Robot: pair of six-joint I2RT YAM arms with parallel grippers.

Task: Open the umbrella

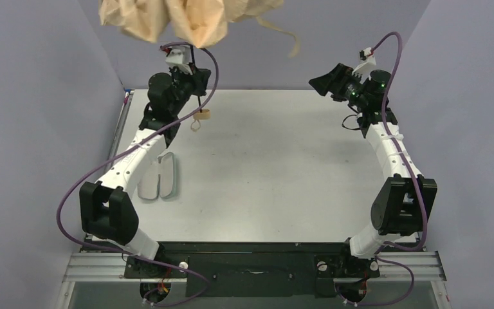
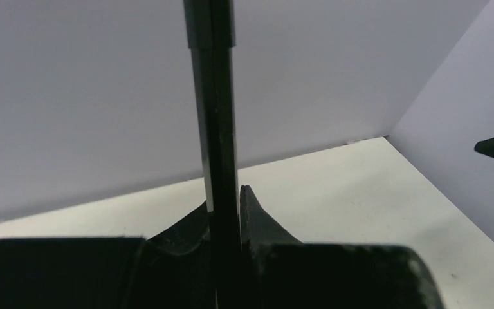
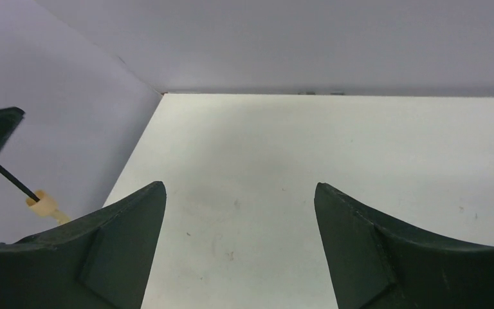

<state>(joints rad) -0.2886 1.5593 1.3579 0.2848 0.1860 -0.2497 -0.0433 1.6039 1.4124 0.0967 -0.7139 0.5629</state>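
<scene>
Could slip down through the left gripper (image 2: 225, 205), clamped on only the thin black shaft (image 2: 213, 116), should the grip loosen. Compact folding umbrella of crumpled tan fabric (image 1: 193, 19) bunched above that gripper, not yet spread; small tan handle (image 1: 204, 114) dangling below it. Right gripper (image 3: 239, 193) spread wide, empty, well off to the side.
</scene>
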